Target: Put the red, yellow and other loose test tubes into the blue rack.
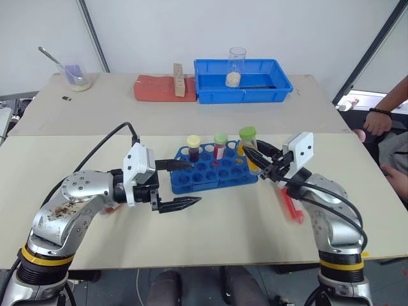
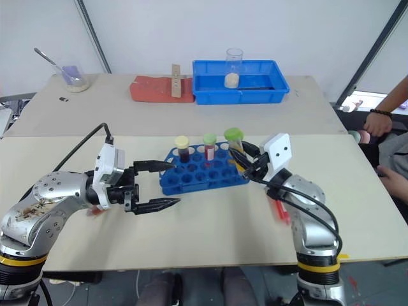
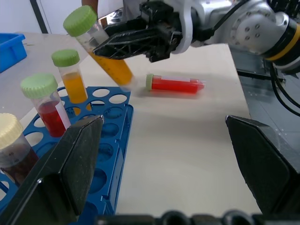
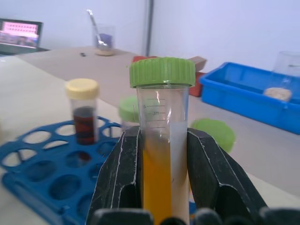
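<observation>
Left gripper (image 1: pixel 180 185) level, fingers spread.

right gripper (image 3: pixel 105 47) clamping yellow tube (image 3: pixel 101 49), red tube (image 3: pixel 176 84) lying loose — blue rack (image 3: pixel 110 154)

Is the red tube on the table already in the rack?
No: the red tube lies on its side on the table, apart from the blue rack.
</observation>
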Robot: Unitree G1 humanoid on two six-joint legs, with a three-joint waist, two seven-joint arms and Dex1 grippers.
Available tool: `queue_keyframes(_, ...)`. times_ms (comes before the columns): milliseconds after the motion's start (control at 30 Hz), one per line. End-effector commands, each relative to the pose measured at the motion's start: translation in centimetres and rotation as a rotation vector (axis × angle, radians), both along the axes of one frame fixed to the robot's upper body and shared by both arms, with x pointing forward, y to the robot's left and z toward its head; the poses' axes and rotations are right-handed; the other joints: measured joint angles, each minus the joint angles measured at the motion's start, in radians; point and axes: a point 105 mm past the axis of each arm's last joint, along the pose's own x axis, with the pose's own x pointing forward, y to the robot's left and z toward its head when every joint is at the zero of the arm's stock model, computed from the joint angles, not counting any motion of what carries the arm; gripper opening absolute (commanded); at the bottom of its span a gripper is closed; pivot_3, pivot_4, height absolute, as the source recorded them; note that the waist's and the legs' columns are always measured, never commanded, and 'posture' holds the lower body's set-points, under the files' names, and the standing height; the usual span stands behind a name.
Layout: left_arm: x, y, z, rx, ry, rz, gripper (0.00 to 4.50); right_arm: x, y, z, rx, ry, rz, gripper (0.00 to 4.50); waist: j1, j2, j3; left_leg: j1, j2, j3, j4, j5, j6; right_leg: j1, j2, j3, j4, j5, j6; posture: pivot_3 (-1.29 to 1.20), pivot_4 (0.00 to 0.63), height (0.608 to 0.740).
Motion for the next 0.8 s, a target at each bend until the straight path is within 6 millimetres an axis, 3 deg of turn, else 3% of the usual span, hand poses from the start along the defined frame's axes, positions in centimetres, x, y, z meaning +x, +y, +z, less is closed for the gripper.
queue_keyframes(33,-0.5,-0.4,0.7,-0.006,-0.028,-0.018,4.5,0.4,-0.3,0.7,-0.004,-0.097,-0.04,0.94,0.0,0.0,0.0,0.0,0.0,0.0,0.0,0.0,0.0,0.0,0.0,0.0,0.0,0.0,0.0,0.0,0.15,0.74)
queue_keyframes(267,-0.8,-0.4,0.6,-0.012,-0.019,-0.006,4.5,1.0,0.0,-0.1,0.015,-0.107,-0.063,0.93,0.0,0.0,0.0,0.001,0.0,0.0,0.0,0.0,0.0,0.0,0.0,0.0,0.0,0.0,0.0,0.0,0.15,0.74)
queue_keyframes(500,-0.6,-0.3,0.8,-0.022,-0.009,0.005,4.5,1.1,1.5,-0.8,0.028,-0.108,-0.045,0.93,0.0,0.0,0.0,0.001,0.0,0.0,0.0,0.0,0.0,0.0,0.0,0.0,0.0,0.0,0.0,0.0,0.15,0.74)
queue_keyframes(800,-0.4,-0.4,1.0,-0.046,0.0,0.026,4.5,1.0,1.1,-1.8,0.075,-0.11,-0.111,0.93,-0.001,0.0,0.0,0.001,0.001,0.0,0.0,0.0,0.0,0.0,0.0,0.0,0.001,0.0,0.0,0.0,0.15,0.74)
